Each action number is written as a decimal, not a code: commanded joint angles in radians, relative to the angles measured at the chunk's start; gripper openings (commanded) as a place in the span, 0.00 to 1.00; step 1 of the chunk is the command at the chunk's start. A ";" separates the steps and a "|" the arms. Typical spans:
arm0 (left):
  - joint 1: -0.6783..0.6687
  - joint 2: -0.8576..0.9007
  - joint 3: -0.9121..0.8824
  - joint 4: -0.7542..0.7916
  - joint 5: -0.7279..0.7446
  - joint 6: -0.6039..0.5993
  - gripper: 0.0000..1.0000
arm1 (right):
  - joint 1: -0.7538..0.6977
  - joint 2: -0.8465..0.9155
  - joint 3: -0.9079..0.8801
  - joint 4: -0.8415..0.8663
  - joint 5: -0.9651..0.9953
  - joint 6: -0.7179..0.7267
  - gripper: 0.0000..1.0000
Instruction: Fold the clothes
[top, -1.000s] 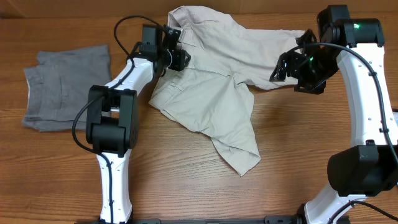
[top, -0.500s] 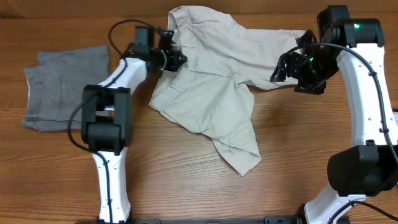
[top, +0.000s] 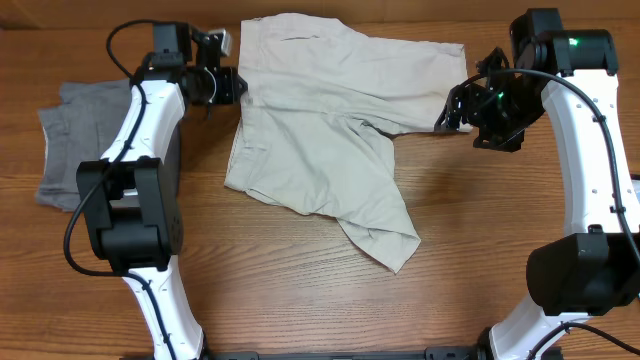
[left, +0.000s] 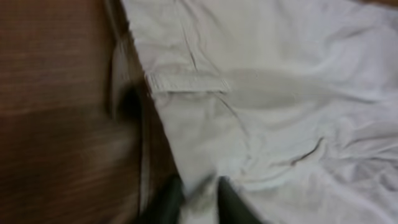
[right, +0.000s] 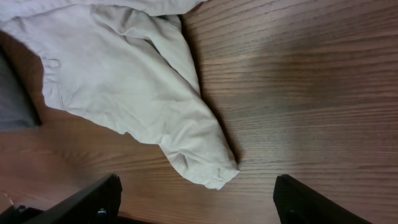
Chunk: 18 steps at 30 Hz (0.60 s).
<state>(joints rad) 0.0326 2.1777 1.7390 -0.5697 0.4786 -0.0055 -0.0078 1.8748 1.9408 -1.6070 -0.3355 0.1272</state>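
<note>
The beige shorts (top: 330, 130) lie spread across the middle of the table, one leg trailing toward the front (top: 390, 240). My left gripper (top: 232, 85) is at their upper left edge. In the left wrist view its fingers (left: 200, 199) are shut on a fold of the beige fabric (left: 280, 93). My right gripper (top: 455, 112) hovers over the shorts' right edge. In the right wrist view its fingers (right: 199, 194) are wide open and empty above the wood, with a leg end of the shorts (right: 124, 81) below.
Darker grey shorts (top: 60, 150) lie folded at the far left, partly under my left arm; a sliver of them shows in the right wrist view (right: 12, 93). The wooden table (top: 500, 250) is bare at the front and right. The table's back edge is close behind the shorts.
My left gripper has moved left and up, dragging the shorts' upper left edge with it, so the shorts lie wider and flatter. The right arm has not moved.
</note>
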 joint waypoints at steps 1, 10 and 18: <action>-0.008 0.009 0.012 -0.034 -0.124 0.053 0.63 | -0.004 -0.008 -0.003 0.005 0.003 -0.001 0.83; 0.013 -0.076 0.013 -0.217 -0.119 0.069 0.67 | -0.016 -0.008 -0.003 0.040 0.027 0.020 0.83; -0.006 -0.293 0.013 -0.486 -0.163 0.193 0.64 | -0.055 -0.131 -0.002 0.047 0.040 0.042 0.81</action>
<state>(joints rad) 0.0391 2.0148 1.7386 -1.0016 0.3508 0.1181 -0.0532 1.8572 1.9354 -1.5623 -0.3061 0.1501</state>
